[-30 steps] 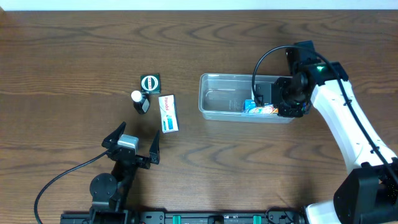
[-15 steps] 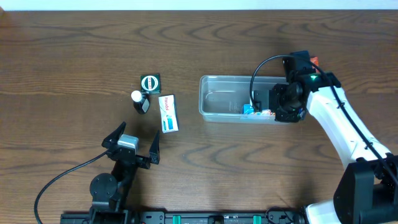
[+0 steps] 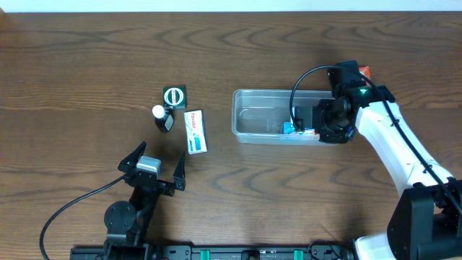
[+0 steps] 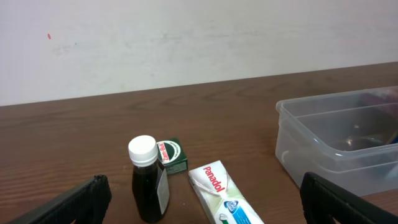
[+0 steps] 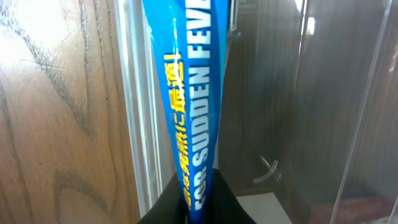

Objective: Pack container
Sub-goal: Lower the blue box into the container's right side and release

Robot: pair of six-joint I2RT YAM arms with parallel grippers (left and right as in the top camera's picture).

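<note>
The clear plastic container [image 3: 260, 115] sits right of the table's centre; it also shows in the left wrist view [image 4: 336, 140]. My right gripper [image 3: 307, 126] is shut on a blue box [image 5: 189, 93] printed "FOR SUDDEN FEVER" and holds it inside the container's right end, by the near wall [image 5: 134, 106]. The box shows from above as a blue patch [image 3: 291, 128]. My left gripper [image 3: 153, 167] is open and empty, raised over the table's front, with a white Panadol box [image 3: 195, 131] [image 4: 221, 196], a dark bottle with a white cap [image 3: 163, 118] [image 4: 148, 180] and a green box [image 3: 174, 95] [image 4: 172, 155] beyond it.
A small red-and-white item [image 3: 364, 71] lies right of the container behind my right arm. The right arm's black cable [image 3: 303, 79] arcs over the container's right end. A pale wall [image 4: 186, 43] stands past the table's far edge.
My right gripper has moved down with the blue box, deeper into the container's right end. The left arm and the loose items have not moved.
</note>
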